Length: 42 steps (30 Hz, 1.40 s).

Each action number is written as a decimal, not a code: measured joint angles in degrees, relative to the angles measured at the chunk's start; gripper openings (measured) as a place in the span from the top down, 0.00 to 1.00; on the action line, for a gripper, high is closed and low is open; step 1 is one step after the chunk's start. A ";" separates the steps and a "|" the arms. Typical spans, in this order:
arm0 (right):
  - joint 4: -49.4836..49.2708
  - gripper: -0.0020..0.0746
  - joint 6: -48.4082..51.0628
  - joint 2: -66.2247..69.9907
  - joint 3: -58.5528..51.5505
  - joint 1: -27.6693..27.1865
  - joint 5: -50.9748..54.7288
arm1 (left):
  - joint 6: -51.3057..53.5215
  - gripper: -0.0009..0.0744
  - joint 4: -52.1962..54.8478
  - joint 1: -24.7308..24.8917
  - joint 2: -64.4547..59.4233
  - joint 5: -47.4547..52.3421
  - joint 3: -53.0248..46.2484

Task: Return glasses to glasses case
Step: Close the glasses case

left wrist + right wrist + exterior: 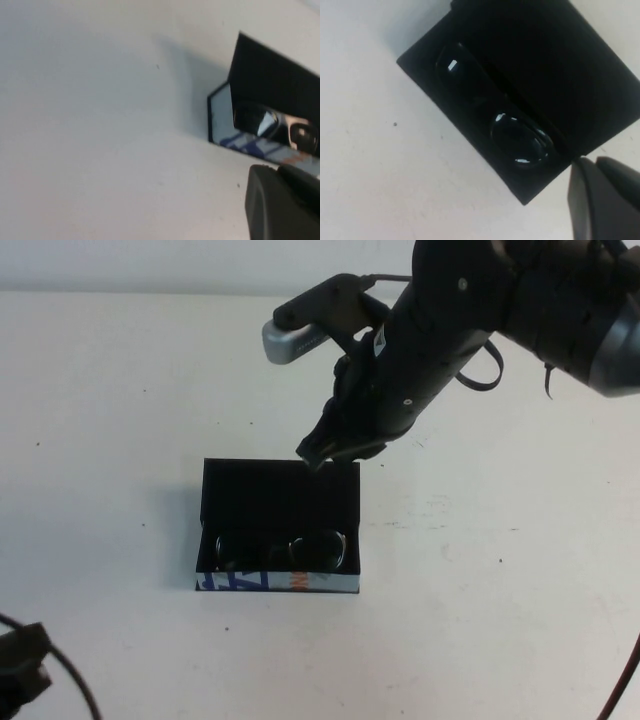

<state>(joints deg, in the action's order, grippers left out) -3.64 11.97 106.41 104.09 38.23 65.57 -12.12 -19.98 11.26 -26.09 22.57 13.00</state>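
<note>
The glasses case (279, 530) rests on the white bench (120, 420), near its centre, with its white printed front side facing the bench's near edge. The flat black lid (280, 495) stands raised at the rear of the case, tilted back towards the far edge. The glasses (285, 550) lie inside the case, just behind the printed front wall; both lenses reflect light, and the frame sits fully within the case walls.

The right hand (312, 455) is held in the air well above the lid, towards the lid's right end — its fingers are pressed together with nothing between them. The fingertips are well above the lid edge, not touching it. The right arm reaches in from the far right corner of the bench.

The left hand (285, 205) is held up near the near left corner of the bench, well apart from the case. Only part of its dark body is visible — its fingers are together. It holds nothing visible.
</note>
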 joint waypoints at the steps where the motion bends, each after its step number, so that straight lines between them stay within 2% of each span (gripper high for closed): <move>1: -0.04 0.99 -0.62 0.10 0.00 -0.65 -0.13 | 2.53 0.99 -1.57 1.37 -3.90 0.27 1.36; 7: -2.97 0.99 -1.69 0.99 0.00 -5.07 -0.59 | 26.75 0.99 -19.12 7.24 -23.62 1.59 8.48; 11: -6.90 0.99 -1.69 2.70 0.29 -8.05 -1.16 | 46.44 0.99 -36.47 8.11 -35.32 3.42 11.66; 16: -8.96 0.99 -1.69 6.86 4.95 -10.06 -1.40 | 78.28 0.99 -63.25 8.15 -47.24 3.14 12.86; 19: -9.44 0.99 -1.69 10.01 9.49 -10.20 -1.16 | 91.28 0.99 -73.69 8.15 -53.65 3.63 13.27; 25: -9.93 0.99 -1.69 17.07 19.39 -10.20 1.91 | 101.04 0.99 -77.75 8.25 -65.08 4.91 17.38; 30: -11.15 0.99 -1.69 21.44 25.10 -10.24 2.92 | 103.97 0.99 -78.18 8.25 -70.73 5.26 21.23; 36: -12.54 0.99 -1.69 25.81 29.26 -10.68 1.74 | 106.63 0.99 -78.92 8.25 -72.72 6.60 22.66; 42: -12.93 0.99 -1.69 30.04 30.89 -10.71 -4.34 | 107.74 0.99 -79.01 8.25 -72.77 6.69 22.66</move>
<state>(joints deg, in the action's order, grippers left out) -16.58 10.28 136.45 134.98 27.53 61.23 95.62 -98.99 19.50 -98.86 29.26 35.66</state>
